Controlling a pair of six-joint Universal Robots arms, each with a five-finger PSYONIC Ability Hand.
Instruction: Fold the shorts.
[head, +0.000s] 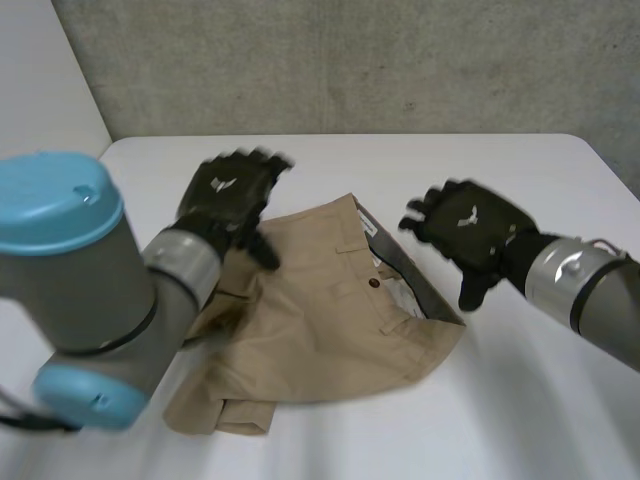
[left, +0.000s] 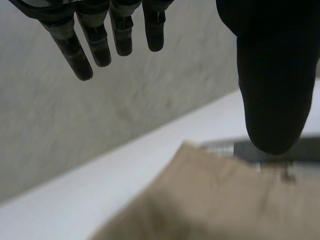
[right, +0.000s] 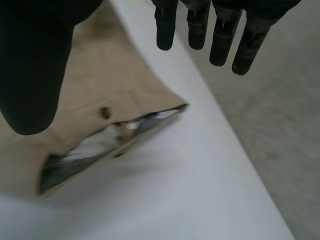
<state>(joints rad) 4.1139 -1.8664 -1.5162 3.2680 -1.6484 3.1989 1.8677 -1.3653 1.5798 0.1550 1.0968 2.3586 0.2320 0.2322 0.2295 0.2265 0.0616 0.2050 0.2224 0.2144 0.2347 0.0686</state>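
Tan shorts (head: 320, 320) lie folded on the white table (head: 520, 420), waistband toward my right arm, its grey lining and a brown button (head: 374, 283) showing. My left hand (head: 228, 192) hovers open above the far left part of the shorts, fingers straight and apart from the cloth; in the left wrist view its fingers (left: 95, 40) show against the grey wall and only the thumb (left: 272, 90) tip reaches the shorts' waistband. My right hand (head: 468, 228) hovers open just beyond the waistband. In the right wrist view its thumb (right: 32, 75) is above the shorts (right: 100, 85) and the open waistband (right: 95, 145).
A grey concrete wall (head: 350, 60) rises behind the table's far edge. My left arm's big joint with light-blue caps (head: 80, 290) stands over the table's near left, hiding part of the shorts' leg end.
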